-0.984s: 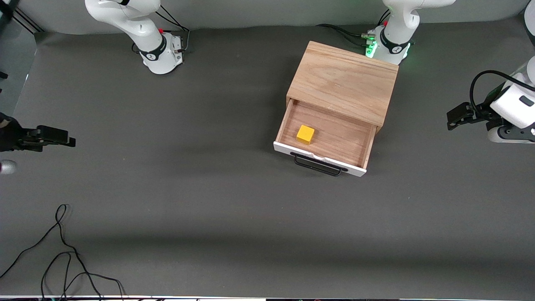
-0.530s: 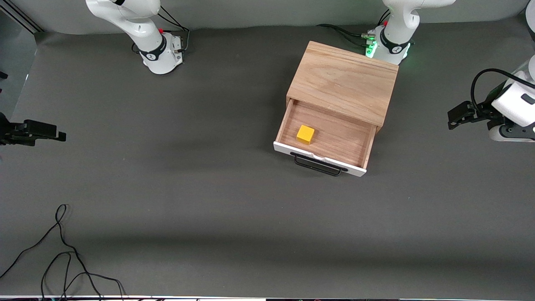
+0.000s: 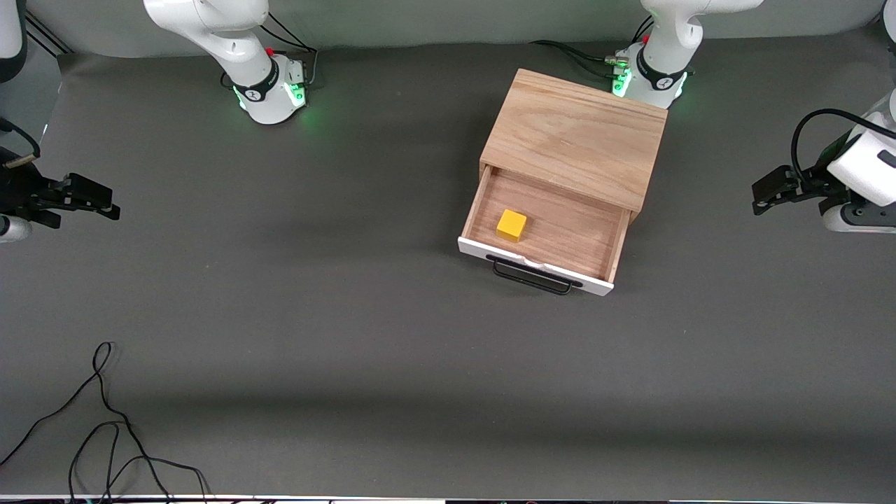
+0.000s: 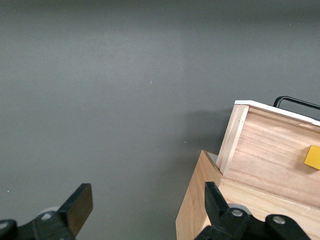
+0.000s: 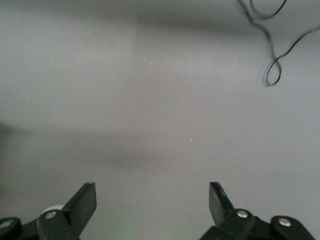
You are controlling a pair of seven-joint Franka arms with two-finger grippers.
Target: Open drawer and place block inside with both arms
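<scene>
The drawer (image 3: 553, 227) stands pulled out of the light-wood box (image 3: 574, 136), with its white front and black bar handle (image 3: 530, 277) toward the front camera. The yellow block (image 3: 512, 225) lies inside the drawer on its wooden floor; the left wrist view shows the drawer (image 4: 270, 150) and an edge of the block (image 4: 313, 157). My left gripper (image 3: 763, 192) is open and empty over the table at the left arm's end, apart from the box. My right gripper (image 3: 105, 203) is open and empty over the table at the right arm's end.
A loose black cable (image 3: 105, 420) lies on the grey table near the front edge at the right arm's end; it also shows in the right wrist view (image 5: 272, 50). Both arm bases (image 3: 269, 91) (image 3: 651, 77) glow green.
My right gripper has shifted a little over its end of the table. The right arm's base has lit green. The left gripper has barely moved. The drawer and block have not moved.
</scene>
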